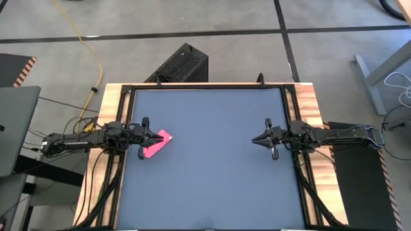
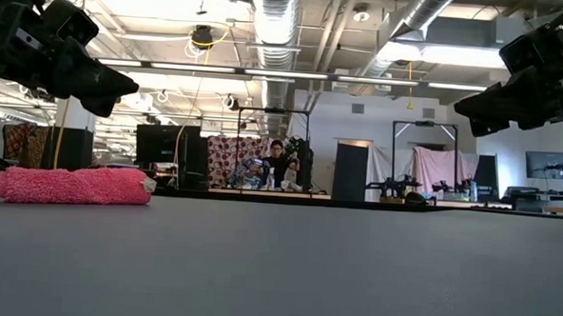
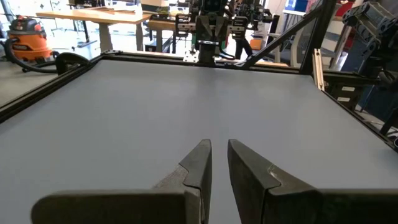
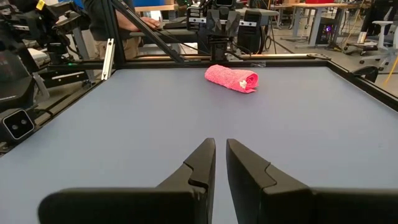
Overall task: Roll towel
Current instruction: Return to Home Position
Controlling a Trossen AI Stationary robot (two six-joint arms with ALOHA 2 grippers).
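A bright pink towel (image 1: 157,144) lies rolled into a short log on the dark grey table (image 1: 212,173), at the middle left of the overhead frame, near the table's left edge. The left gripper (image 1: 154,136) hangs just above it, not touching, with its fingers drawn almost together and only a thin gap between them. The right gripper (image 1: 255,138) sits at the middle right, well apart from the towel. Its fingers are equally narrow and hold nothing.

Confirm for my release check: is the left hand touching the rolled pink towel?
Apart. The low view shows the left hand hanging above the towel, with the room behind visible in the gap between them.
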